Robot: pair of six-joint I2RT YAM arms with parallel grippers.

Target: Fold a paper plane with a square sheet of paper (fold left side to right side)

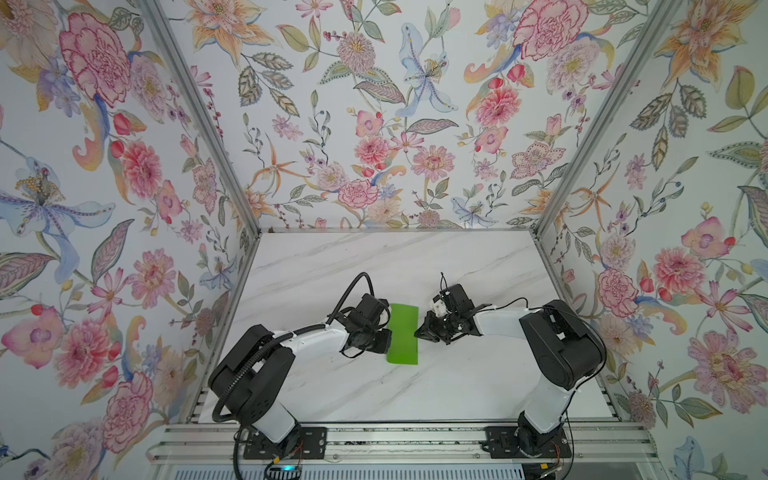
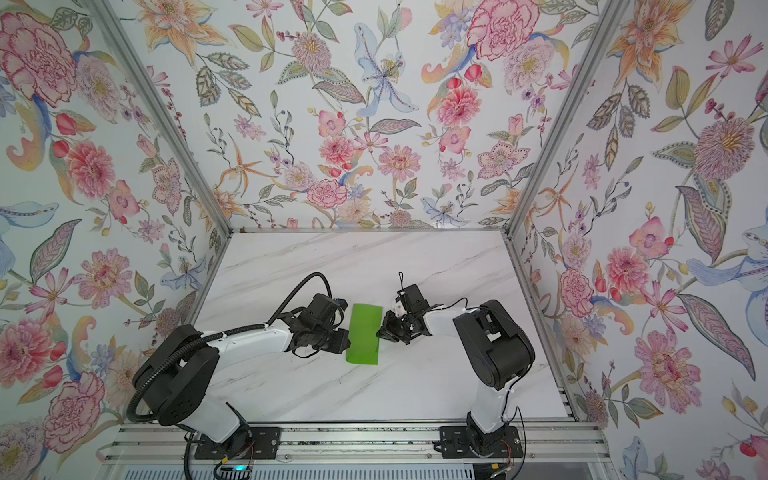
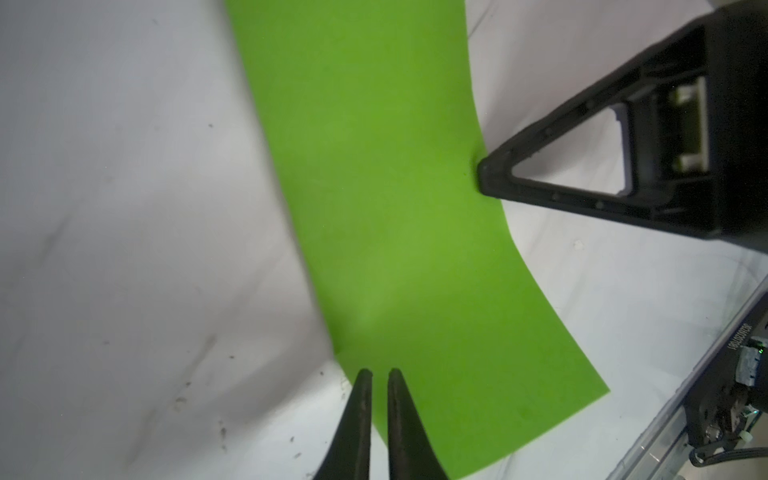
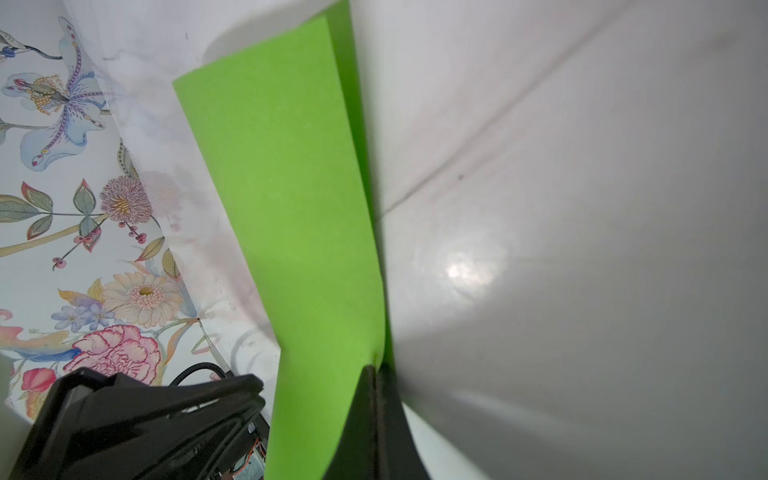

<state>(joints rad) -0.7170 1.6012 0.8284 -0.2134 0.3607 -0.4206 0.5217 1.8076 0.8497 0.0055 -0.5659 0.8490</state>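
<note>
Both top views showed the square sheet of paper (image 1: 403, 334) (image 2: 365, 334) already doubled into a narrow green rectangle. It lay on the marble counter (image 1: 332, 266) between the two arms, its long axis running from the arms' side toward the back wall (image 1: 374, 166) with a slight lean.

From the right wrist view, two layers showed along the right long edge, so the folded spine lay on the left. The left hand (image 3: 380, 374) sat right at that left edge, toward the near end. Its fingers were drawn almost together, with only a thin slit between them and nothing in it. Whether the tips touched the paper I could not tell.

The right hand (image 4: 376, 368) was pressed together at the middle of the opposite long edge. Both layers ran into the seam between its fingers, so it looked to be nipping that open edge.

To my eye the coming move turned on the spine. It lay just at the left hand's tips and ran the paper's length, so the left arm was the nearer one to press along it.

The paper bore no mark. No brand could be read on either arm. A printed strip (image 3: 737, 345) seen from the left wrist carried small characters, too blurred to read.
</note>
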